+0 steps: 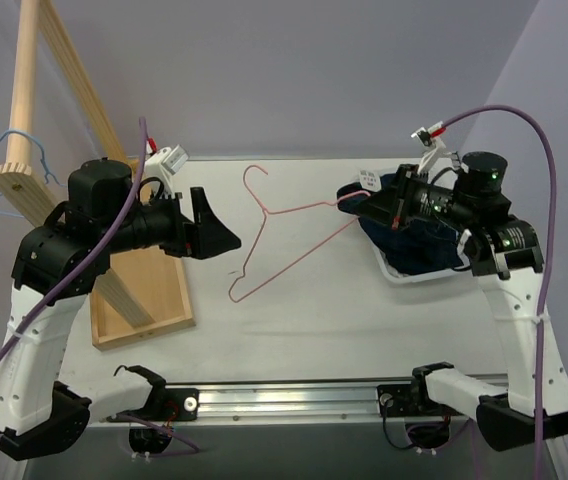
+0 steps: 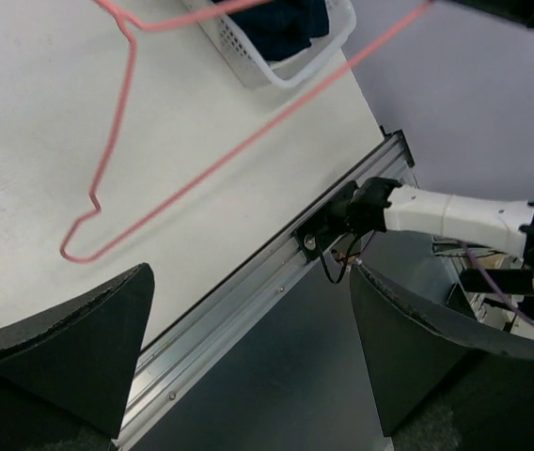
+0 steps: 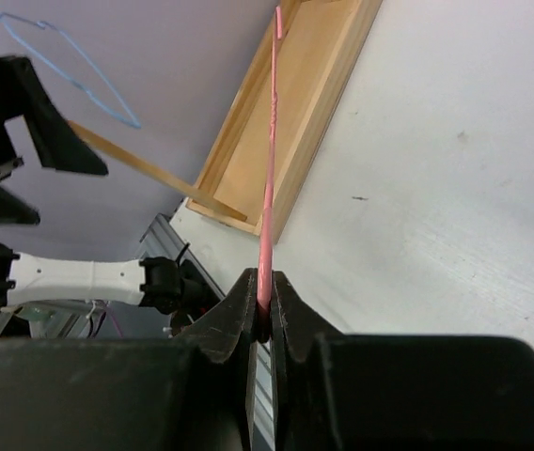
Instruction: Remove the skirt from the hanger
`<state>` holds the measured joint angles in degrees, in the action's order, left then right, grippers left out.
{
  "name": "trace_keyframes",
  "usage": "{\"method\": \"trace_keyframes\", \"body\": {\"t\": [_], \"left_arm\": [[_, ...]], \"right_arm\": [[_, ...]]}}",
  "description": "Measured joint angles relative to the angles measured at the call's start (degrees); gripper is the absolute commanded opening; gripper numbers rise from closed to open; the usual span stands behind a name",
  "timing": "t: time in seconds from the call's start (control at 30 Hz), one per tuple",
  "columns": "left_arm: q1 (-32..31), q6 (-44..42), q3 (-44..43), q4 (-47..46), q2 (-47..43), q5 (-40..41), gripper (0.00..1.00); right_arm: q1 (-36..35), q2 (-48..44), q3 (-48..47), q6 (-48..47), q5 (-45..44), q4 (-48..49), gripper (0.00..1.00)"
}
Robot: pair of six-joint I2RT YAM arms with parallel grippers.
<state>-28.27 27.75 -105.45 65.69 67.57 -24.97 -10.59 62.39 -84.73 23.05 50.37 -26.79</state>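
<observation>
The light-blue hanger is seen hung bare on the wooden rack, behind and left of the nearer left arm's wide-spread, empty fingers, while the right fingers are clamped on the pink hanger above the worktop; the navy skirt is in the white basket.

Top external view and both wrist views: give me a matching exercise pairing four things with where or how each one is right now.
Things:
1. pink hanger
2. light-blue hanger
3. navy garment
4. left gripper

States:
A. hanging at the wooden rack
B. open, holding nothing
C. clamped in the right gripper
D. inside the white basket

Pairs: 1-C, 2-A, 3-D, 4-B
</observation>
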Motion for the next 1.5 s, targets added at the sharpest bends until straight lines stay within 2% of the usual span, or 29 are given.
{"method": "trace_keyframes", "body": {"t": [0.07,0.23,0.43,0.73,0.97,1.2,1.33,1.5], "left_arm": [[-1.38,-0.55,2.82,0.11,-1.92,0.96,0.94],[-11.87,-2.05,10.56,0.15,-6.32,8.76,0.94],[-16.33,-0.09,21.03,-0.26,-11.39,13.42,0.94],[-17.88,3.37,29.83,-0.66,-17.35,15.96,0.94],[-18.53,3.63,32.85,0.61,-18.08,16.87,0.94],[-18.99,4.87,36.92,1.27,-20.5,16.83,0.94],[-19.06,6.36,39.1,1.31,-23.69,16.85,0.94],[-19.26,7.78,39.63,1.38,-26.08,16.94,0.94]], "right_arm": [[0.0,3.19,-0.79,0.31,-0.24,2.03,0.0],[-0.76,10.16,-1.77,3.67,-0.55,11.15,0.0],[-5.35,21.77,-12.37,3.23,-1.51,19.74,0.0],[-13.38,36.44,-26.53,-0.13,-1.62,29.73,0.0],[-20.83,48.09,-39.56,-3.82,-1.99,30.86,0.0],[-28.06,54.64,-44.26,-6.21,-3.45,31.76,0.0],[-31.26,60.89,-53.4,-7.54,-3.85,31.15,0.0],[-33.68,64.32,-57.81,-7.89,-4.48,32.44,0.0]]}}
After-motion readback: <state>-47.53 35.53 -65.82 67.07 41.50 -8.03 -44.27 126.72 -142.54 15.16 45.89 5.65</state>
